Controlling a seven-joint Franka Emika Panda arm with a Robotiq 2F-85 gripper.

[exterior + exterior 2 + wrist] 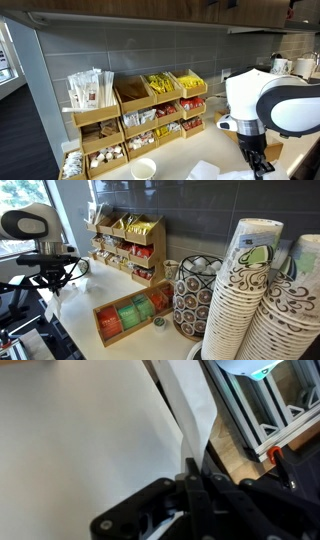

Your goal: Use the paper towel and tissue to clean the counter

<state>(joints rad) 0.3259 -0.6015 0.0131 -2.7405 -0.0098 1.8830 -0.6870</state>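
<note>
1. Grey wall tiles [120, 50] stand behind a big, pale tabletop [85, 305].
2. Wooden racks [140, 115] full of little packets sit at the back of the tabletop, right by the wall.
3. A small paper cup [143, 168] stands in front of the racks. A white sheet of paper [205, 170] lies near it on the tabletop.
4. In an exterior view, a flat wooden box [130, 315] with colored packets sits beside a wire basket [195, 295]. Tall stacks of paper cups [250, 290] stand close to the camera.
5. The white robot arm [270, 100] bends down over the tabletop, near the white sheet.
6. In the wrist view, the black fingers [190, 478] are pressed together, close above the tabletop.
7. A bright white strip [185, 405] runs up from the fingertips. The fingers pinch it.
</note>
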